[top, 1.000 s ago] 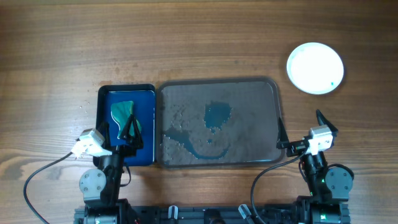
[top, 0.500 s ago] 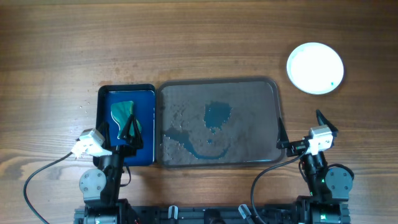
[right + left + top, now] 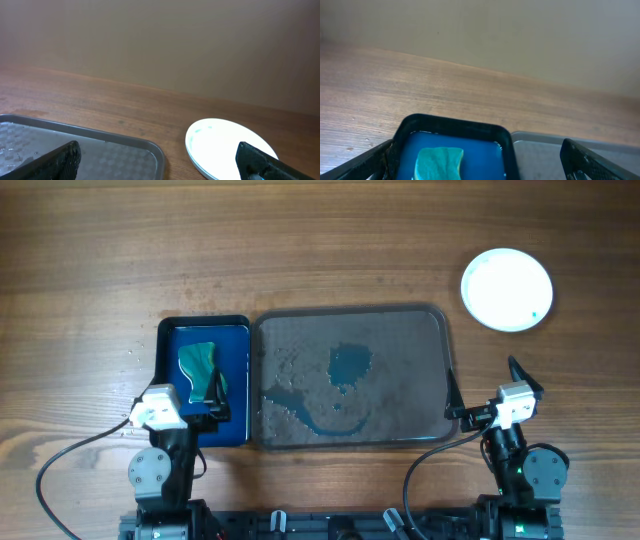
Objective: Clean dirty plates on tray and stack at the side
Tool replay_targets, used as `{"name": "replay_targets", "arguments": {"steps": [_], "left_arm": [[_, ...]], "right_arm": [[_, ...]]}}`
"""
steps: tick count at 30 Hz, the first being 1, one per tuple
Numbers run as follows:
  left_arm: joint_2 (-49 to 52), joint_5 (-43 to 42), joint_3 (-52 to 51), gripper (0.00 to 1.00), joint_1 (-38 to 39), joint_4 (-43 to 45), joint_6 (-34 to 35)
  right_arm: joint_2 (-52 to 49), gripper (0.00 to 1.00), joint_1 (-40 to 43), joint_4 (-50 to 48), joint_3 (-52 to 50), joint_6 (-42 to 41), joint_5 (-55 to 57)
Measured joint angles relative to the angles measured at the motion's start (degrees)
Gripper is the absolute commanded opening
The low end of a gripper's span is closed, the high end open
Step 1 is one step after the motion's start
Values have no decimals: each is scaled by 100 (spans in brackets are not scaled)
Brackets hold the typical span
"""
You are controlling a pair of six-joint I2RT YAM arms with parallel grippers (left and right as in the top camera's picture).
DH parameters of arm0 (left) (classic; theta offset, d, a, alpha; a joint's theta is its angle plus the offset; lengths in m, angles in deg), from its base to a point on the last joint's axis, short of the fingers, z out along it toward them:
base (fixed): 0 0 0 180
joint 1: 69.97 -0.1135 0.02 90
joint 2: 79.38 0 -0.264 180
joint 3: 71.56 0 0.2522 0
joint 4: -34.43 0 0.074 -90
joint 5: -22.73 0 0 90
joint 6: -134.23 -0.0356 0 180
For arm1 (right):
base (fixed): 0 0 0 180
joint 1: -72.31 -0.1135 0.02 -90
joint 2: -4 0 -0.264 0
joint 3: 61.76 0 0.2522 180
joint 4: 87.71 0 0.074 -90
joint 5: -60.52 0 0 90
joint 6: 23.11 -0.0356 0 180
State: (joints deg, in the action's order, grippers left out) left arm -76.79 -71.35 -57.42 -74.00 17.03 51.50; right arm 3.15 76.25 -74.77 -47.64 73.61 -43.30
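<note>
Overhead, my widest object is the brown wood-grain table (image 3: 300,240), which fills the frame. On it, near the middle and close to my arms, lies the large dark brown-grey rectangular tray (image 3: 412,350) with rounded corners and a low rim. No plate sits on it. Its floor is wet, with a blue-green puddle (image 3: 349,364) near the centre, a curved blue streak (image 3: 325,423) below that, and droplets scattered to the left.

Just beside the tray's left edge sits the smaller deep-blue rectangular tray (image 3: 234,345). I cannot tell whether the two rims touch.

Close to the big tray's far right corner, at the table's far right, I see a round white plate (image 3: 506,289) with a small blue-green fleck at its near rim. From above, and from the right wrist view, I cannot tell whether it is one plate or several stacked.

A green sponge (image 3: 197,363) lies in the deep-blue tray, towards its left side.

My left gripper (image 3: 476,148) hangs over the near end of the deep-blue tray. Its jaws are spread wide with nothing between them, and in its wrist view the sponge shows low in the gap.

My right gripper (image 3: 482,385) sits just off the big tray's right edge. Its jaws are also spread wide and empty, one finger by the tray's rim and the other out over bare wood.
</note>
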Motion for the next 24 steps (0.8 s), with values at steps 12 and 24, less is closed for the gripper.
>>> {"name": "replay_targets", "arguments": {"steps": [12, 24], "left_arm": [[63, 2, 0, 100, 0, 0, -925], [63, 2, 0, 100, 0, 0, -1023]], "right_arm": [[0, 100, 0, 0, 0, -2, 2], [0, 100, 0, 0, 0, 0, 0]]}}
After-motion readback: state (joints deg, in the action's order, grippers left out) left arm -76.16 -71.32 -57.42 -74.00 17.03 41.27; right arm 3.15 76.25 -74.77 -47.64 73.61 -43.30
